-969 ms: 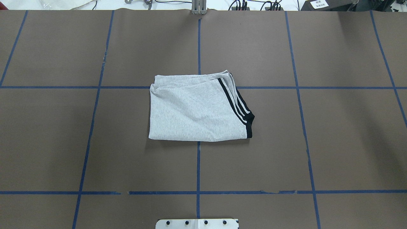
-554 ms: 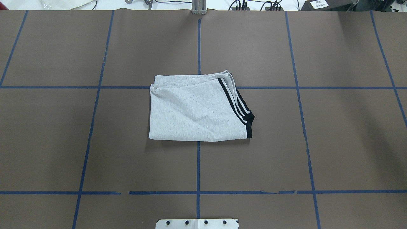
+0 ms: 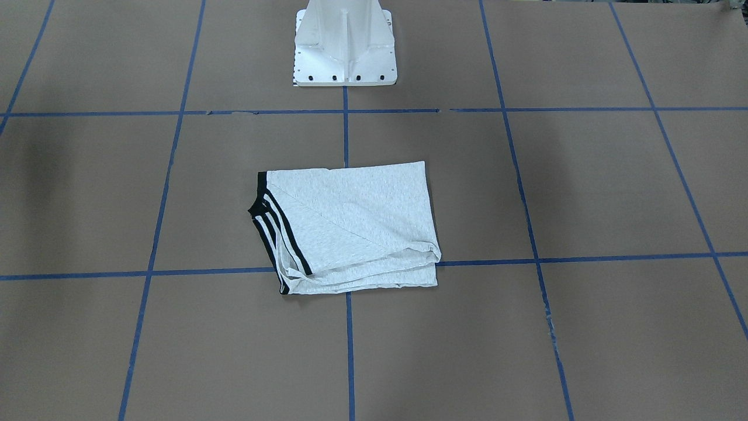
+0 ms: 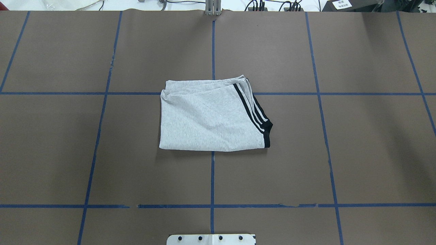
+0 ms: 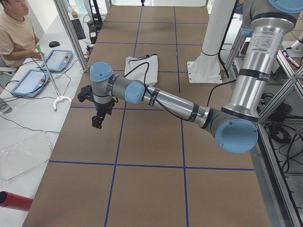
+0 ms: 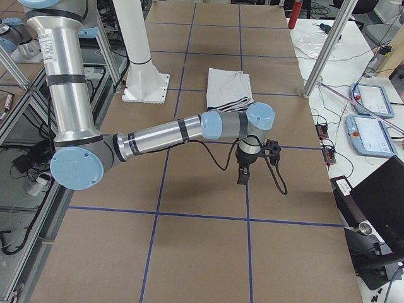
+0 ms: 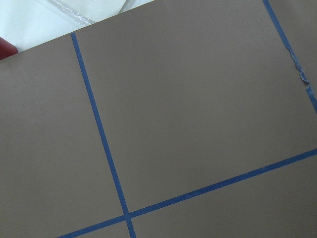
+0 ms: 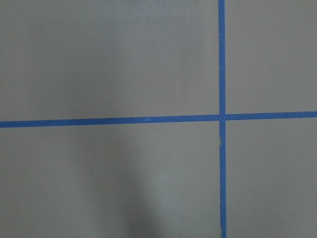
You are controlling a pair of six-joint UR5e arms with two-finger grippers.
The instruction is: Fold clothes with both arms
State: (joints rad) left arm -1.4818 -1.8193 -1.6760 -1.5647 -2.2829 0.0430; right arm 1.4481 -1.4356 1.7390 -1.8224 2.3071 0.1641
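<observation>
Overhead exterior, reading outward from the robot: you have the white pedestal plate (image 4: pixel 211 239) at the near edge, then bare brown table (image 4: pixel 102 170). Next comes the T-shirt (image 4: pixel 211 119), lying mid-table across the centre blue tape line (image 4: pixel 212 177). It is folded into a compact rectangle with its striped trim (image 4: pixel 253 114) along the robot's right side. At its far edge the layers fan out slightly instead of stacking flush. Nothing of the robot but that plate shows here.

In the exterior left view the left gripper (image 5: pixel 98 120) hangs over the table, well apart from the shirt. The exterior right view shows the right gripper (image 6: pixel 243 173) hanging out towards its own end. Nothing dangles from either, but from side views alone you cannot tell how wide they stand. The right wrist camera sees only paper and tape; the left also catches the white side desk.

I judge the folding essentially finished. If you want another move, it is tidying that far edge: bring both grippers to the far corners and pinch every layer together.
</observation>
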